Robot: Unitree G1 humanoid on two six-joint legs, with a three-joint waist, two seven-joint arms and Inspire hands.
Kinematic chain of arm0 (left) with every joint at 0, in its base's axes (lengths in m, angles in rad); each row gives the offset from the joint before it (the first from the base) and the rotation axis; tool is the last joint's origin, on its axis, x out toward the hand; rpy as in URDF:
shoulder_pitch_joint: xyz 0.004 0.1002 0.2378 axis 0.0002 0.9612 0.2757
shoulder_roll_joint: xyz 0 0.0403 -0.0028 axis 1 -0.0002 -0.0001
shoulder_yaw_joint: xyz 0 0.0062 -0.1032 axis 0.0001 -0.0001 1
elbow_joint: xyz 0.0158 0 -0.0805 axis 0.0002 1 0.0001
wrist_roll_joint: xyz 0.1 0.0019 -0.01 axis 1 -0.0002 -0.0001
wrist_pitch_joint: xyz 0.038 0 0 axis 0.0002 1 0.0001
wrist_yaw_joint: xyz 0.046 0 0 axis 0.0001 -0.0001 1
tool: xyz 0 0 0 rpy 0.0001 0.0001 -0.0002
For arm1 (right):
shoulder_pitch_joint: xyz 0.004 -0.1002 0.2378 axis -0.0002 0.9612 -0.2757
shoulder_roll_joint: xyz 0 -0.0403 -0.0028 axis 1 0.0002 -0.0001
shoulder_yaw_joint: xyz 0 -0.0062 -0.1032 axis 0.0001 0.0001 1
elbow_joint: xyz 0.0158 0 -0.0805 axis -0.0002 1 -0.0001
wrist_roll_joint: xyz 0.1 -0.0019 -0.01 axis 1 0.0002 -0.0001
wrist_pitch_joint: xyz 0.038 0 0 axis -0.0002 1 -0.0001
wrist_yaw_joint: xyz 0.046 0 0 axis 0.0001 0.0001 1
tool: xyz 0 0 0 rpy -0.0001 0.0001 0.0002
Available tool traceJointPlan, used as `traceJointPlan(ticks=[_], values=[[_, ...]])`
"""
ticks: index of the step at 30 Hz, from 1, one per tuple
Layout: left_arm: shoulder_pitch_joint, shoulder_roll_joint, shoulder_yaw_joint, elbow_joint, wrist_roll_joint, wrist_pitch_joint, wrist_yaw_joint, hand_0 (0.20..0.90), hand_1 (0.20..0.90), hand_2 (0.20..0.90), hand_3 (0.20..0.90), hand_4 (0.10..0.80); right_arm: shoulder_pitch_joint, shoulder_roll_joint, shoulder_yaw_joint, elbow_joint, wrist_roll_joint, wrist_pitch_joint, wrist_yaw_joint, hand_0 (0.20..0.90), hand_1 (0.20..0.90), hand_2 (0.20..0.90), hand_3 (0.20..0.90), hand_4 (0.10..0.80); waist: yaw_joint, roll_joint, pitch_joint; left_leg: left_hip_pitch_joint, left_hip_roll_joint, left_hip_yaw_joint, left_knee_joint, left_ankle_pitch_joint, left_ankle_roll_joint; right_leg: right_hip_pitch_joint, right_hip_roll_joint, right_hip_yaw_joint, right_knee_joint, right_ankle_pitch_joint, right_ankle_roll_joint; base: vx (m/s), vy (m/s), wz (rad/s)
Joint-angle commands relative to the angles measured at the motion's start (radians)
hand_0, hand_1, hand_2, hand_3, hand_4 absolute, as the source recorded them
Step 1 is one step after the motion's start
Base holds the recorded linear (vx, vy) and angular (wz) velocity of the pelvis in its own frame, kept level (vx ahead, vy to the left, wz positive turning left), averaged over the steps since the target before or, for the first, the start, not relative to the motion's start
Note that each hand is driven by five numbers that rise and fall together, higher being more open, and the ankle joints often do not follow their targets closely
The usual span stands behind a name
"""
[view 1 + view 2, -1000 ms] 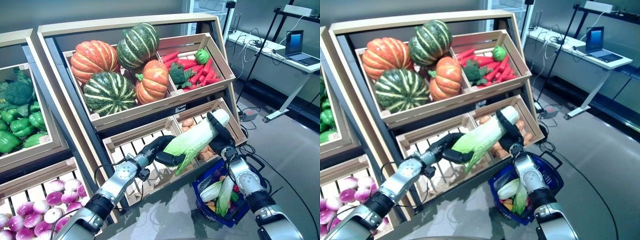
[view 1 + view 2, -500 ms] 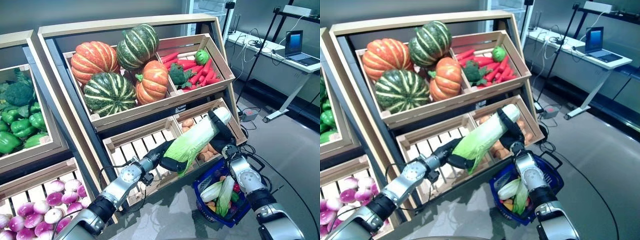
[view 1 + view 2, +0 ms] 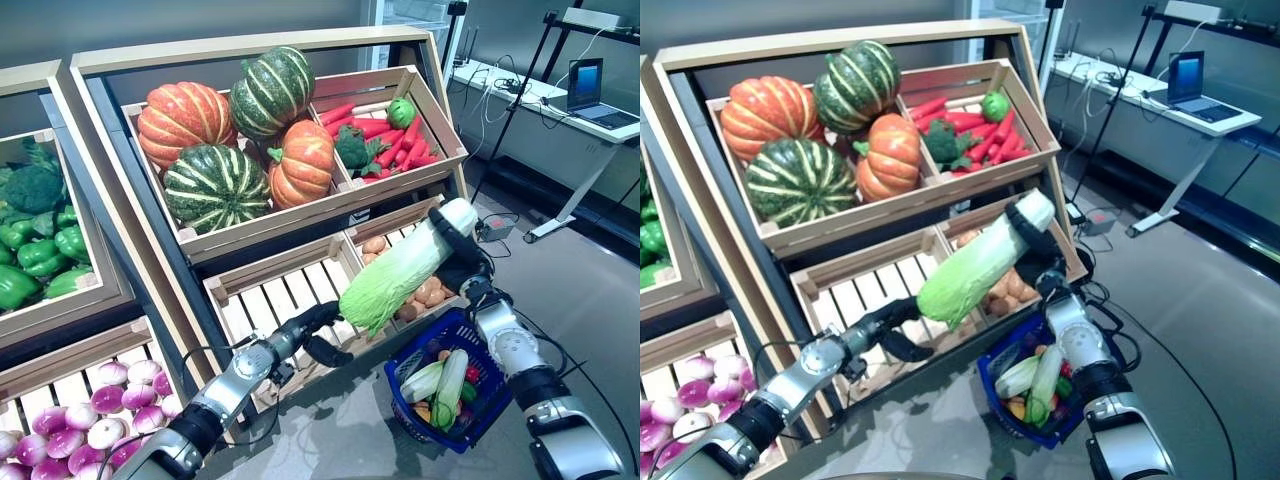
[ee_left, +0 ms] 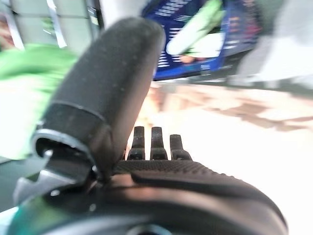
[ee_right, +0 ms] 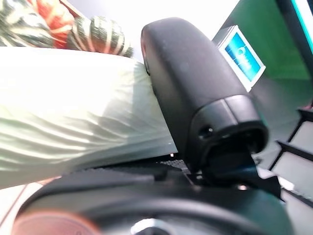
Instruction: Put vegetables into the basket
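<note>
Pale green and white, the long napa cabbage [image 3: 400,280] is clamped at its stalk end in your right hand [image 3: 457,252] above the blue plastic basket [image 3: 475,342], so lower it leaf-first beside the vegetables inside, keeping your empty, loosely extended left hand [image 3: 318,335] clear.

Two silver-grey jointed arms, dark textured left hand [image 3: 318,334] and right hand [image 3: 462,258].
</note>
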Motion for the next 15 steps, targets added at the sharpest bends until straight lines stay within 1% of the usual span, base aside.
traceJointPlan(ticks=[1,2,3,7,11,13,15], values=[[-0.083,0.052,0.070,0.063,0.051,-0.084,0.058,0.900,0.900,0.900,0.900,0.800,-0.225,-0.106,-0.107,0.048,-0.044,-0.044,0.030,0.300,0.300,0.300,0.300,0.400,-0.001,-0.012,-0.035,-0.026,-0.056,-0.002,0.001,-0.062,0.048,0.006,0.013,0.015,0.002,-0.013,-0.033,0.000,0.000,0.00],[-0.084,0.052,0.072,0.070,0.057,-0.086,0.063,0.900,0.900,0.900,0.900,0.800,-0.226,-0.110,-0.108,0.053,-0.046,-0.042,0.029,0.300,0.300,0.300,0.300,0.400,-0.001,-0.011,-0.034,-0.026,-0.056,-0.002,0.001,-0.062,0.048,0.006,0.012,0.015,0.002,-0.013,-0.032,0.000,0.000,0.00],[-0.085,0.064,0.084,0.092,0.067,-0.090,0.077,0.900,0.900,0.900,0.900,0.800,-0.222,-0.135,-0.114,0.077,-0.053,-0.033,0.030,0.300,0.300,0.300,0.300,0.400,-0.003,-0.013,-0.035,-0.025,-0.056,0.000,0.001,-0.062,0.047,0.005,0.012,0.017,0.002,-0.013,-0.031,0.000,0.000,0.00],[-0.102,0.094,0.104,0.133,0.104,-0.095,0.090,0.900,0.900,0.900,0.900,0.800,-0.217,-0.177,-0.119,0.123,-0.087,-0.022,0.021,0.300,0.300,0.300,0.300,0.400,-0.009,-0.014,-0.035,-0.025,-0.055,0.006,0.001,-0.060,0.044,0.003,0.012,0.021,0.002,-0.010,-0.030,0.000,0.000,0.00],[-0.144,0.118,0.119,0.173,0.071,-0.078,0.091,0.900,0.900,0.900,0.900,0.800,-0.214,-0.207,-0.134,0.194,-0.128,-0.023,0.024,0.300,0.300,0.300,0.300,0.400,-0.015,-0.013,-0.034,-0.023,-0.052,0.010,0.001,-0.059,0.043,0.002,0.013,0.026,0.002,-0.010,-0.028,0.000,0.000,0.00],[-0.145,0.117,0.134,0.184,0.040,-0.080,0.089,0.900,0.900,0.900,0.900,0.800,-0.204,-0.220,-0.142,0.219,-0.170,-0.036,0.008,0.300,0.300,0.300,0.300,0.400,-0.016,-0.014,-0.033,-0.024,-0.051,0.011,0.001,-0.059,0.043,0.002,0.013,0.027,0.002,-0.011,-0.029,0.000,0.000,0.00],[-0.142,0.115,0.139,0.183,0.029,-0.082,0.090,0.900,0.900,0.900,0.900,0.800,-0.199,-0.224,-0.145,0.225,-0.164,-0.038,0.000,0.300,0.300,0.300,0.300,0.400,-0.016,-0.014,-0.033,-0.024,-0.051,0.011,0.001,-0.059,0.043,0.001,0.014,0.028,0.002,-0.010,-0.029,0.000,0.000,0.00]])
